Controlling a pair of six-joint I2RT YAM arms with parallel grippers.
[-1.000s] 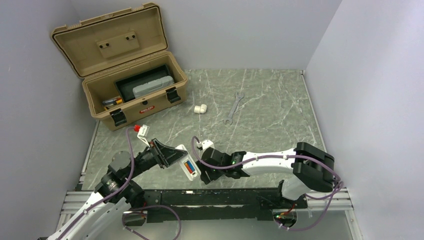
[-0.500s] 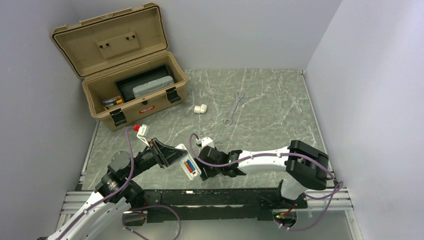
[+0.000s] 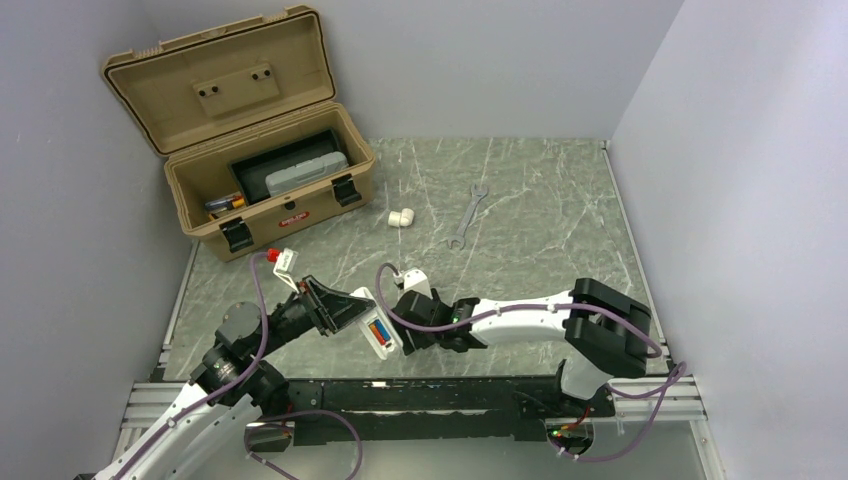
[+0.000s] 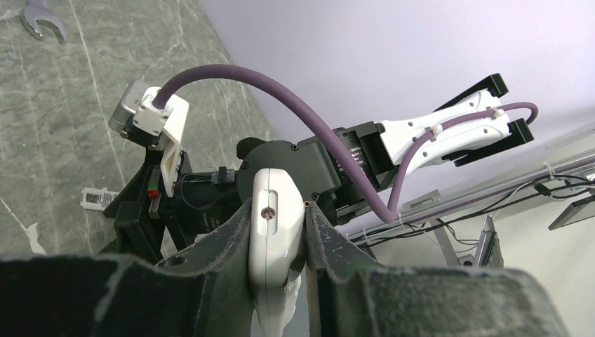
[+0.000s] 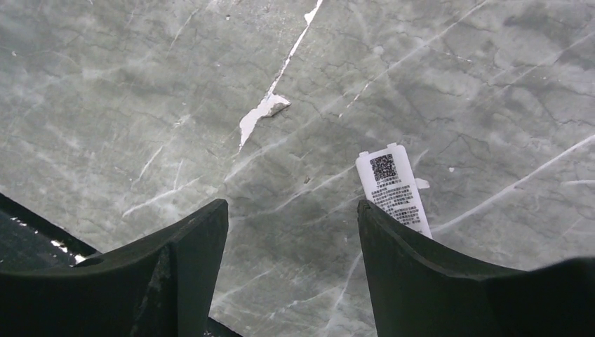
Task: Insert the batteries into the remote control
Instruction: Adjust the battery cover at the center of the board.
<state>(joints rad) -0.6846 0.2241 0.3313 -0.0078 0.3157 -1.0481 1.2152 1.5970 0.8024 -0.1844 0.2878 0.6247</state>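
Observation:
My left gripper [image 3: 352,314] is shut on the white remote control [image 3: 378,333], holding it above the near edge of the table with its open back facing up. An orange-red battery [image 3: 377,331] lies in the recess. In the left wrist view the remote control [image 4: 275,217] is clamped edge-on between the two fingers of the left gripper [image 4: 277,208]. My right gripper [image 3: 407,338] hangs close to the right of the remote. In its own view the right gripper [image 5: 291,214] is open over bare marble, holding nothing.
A small white printed cover [image 5: 391,188] lies flat by the right finger, also seen as the cover [image 4: 98,199]. An open tan toolbox [image 3: 270,190] stands at the back left. A white pipe elbow [image 3: 401,216] and a silver wrench [image 3: 466,215] lie mid-table.
My right arm has slid slightly away from me, and its jaws have widened a little. The left gripper and the remote have stayed put.

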